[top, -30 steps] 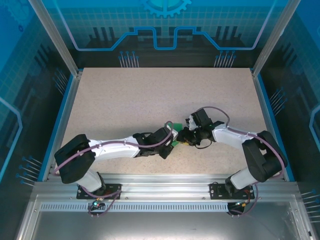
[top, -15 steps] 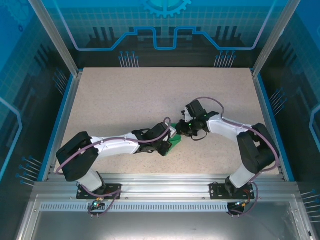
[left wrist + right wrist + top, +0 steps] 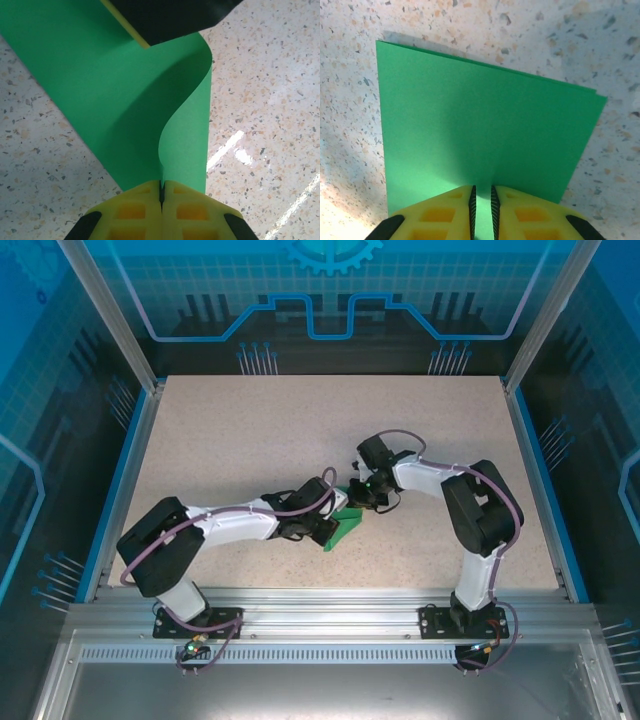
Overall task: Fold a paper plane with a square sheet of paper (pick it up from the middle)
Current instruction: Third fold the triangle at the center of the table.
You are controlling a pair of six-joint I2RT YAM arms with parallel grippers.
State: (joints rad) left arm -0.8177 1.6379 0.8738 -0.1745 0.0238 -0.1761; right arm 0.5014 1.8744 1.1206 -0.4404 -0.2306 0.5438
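Low, left gripper (image 3: 161, 189) stretches rightward, pinching paper (image 3: 100, 85).

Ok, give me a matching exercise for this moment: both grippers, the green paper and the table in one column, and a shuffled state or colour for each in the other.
Things
1. left gripper
2. right gripper
3. square sheet of paper
4. table

States
A. speckled beige surface
B. a narrow slit between the jaws, with green showing in it
C. bright green, bent into a curl
D. jaws pressed together on a green edge

Pairs: 1-D, 2-B, 3-C, 4-A
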